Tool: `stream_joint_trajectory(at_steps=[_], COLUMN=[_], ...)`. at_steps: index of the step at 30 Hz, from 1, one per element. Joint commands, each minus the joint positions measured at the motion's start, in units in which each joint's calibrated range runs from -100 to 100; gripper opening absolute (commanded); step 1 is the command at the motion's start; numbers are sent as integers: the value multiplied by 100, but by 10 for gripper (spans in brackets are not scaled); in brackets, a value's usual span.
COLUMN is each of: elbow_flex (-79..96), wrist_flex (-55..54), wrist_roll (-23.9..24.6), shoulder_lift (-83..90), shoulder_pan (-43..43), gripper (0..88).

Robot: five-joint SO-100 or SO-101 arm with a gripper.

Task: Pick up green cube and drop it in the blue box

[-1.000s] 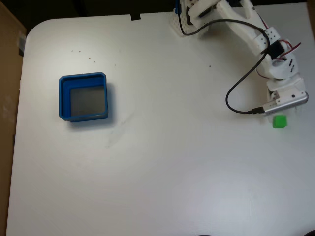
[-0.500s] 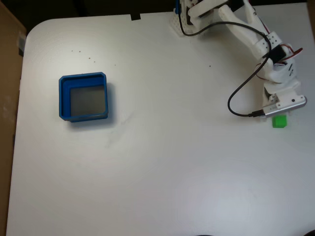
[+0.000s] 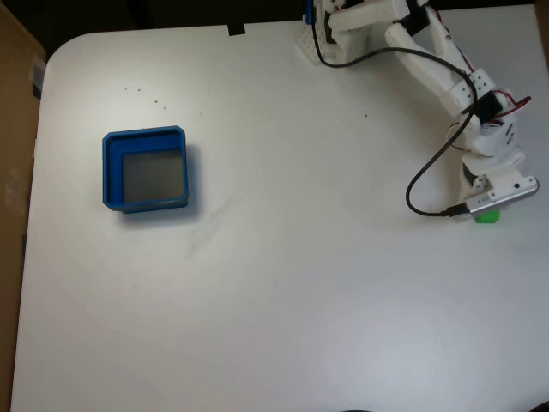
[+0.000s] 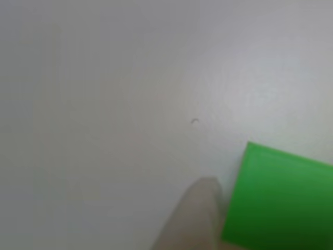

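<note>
**Arm lowered over the cube at the table's right edge**

In the fixed view the white arm [image 3: 433,64] reaches from its base at the far edge down to the right side of the table [image 3: 283,300], with the gripper [image 3: 491,204] set directly over the green cube [image 3: 487,216], so only a sliver of green shows beneath the wrist. That stance suits a grasp from above. In the other view a pale fingertip [image 4: 195,219] sits just beside the cube's [image 4: 278,200] left face, close enough that contact cannot be judged; the second finger is out of frame, so whether the jaws are spread or clamped cannot be told. The blue box [image 3: 109,172] lies well apart on the left, empty, awaiting the drop.
</note>
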State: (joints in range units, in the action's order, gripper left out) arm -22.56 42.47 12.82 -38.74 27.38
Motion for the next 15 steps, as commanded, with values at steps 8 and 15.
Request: stream_joint_trajectory(at_steps=[8,15], elbow_flex=[-373,-608], wrist_flex=[51,183], wrist_roll=[54,215], shoulder_lift=[67,26], shoulder_pan=[-43,-43], gripper=[327,327])
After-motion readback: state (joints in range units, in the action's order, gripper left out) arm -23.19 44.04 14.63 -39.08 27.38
